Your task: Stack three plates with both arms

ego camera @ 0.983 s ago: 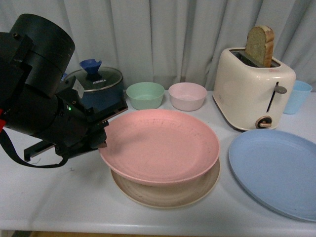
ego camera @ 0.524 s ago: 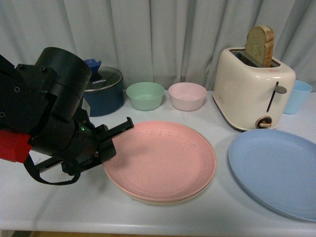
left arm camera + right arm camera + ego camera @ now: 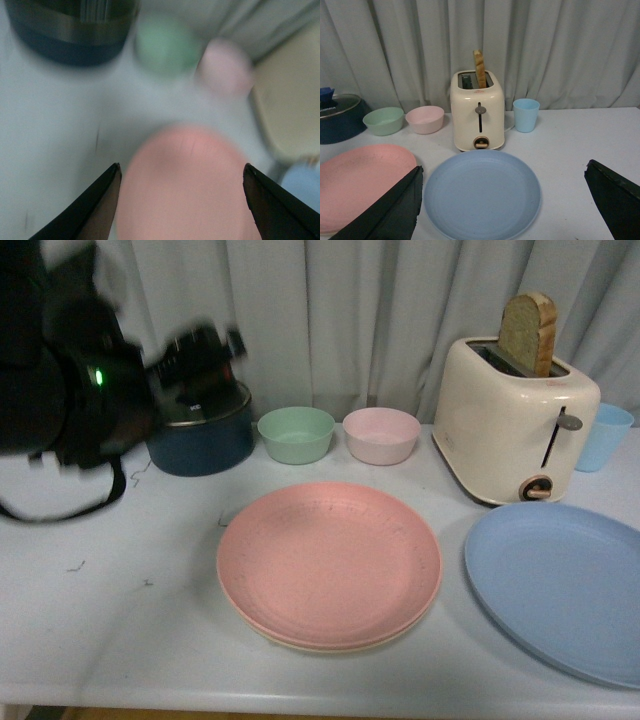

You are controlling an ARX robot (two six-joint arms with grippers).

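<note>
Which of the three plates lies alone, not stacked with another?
The blue plate. It lies by itself near the toaster, while the pink plate sits on the beige plate, whose rim alone shows.

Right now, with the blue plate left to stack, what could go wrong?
1. The blue plate lies close to the toaster; the open right gripper might bump it while lifting.
2. The pink plate already rests on the beige plate; a rough landing could shift that stack.
3. The left arm hangs near the pot and might knock it.
</note>
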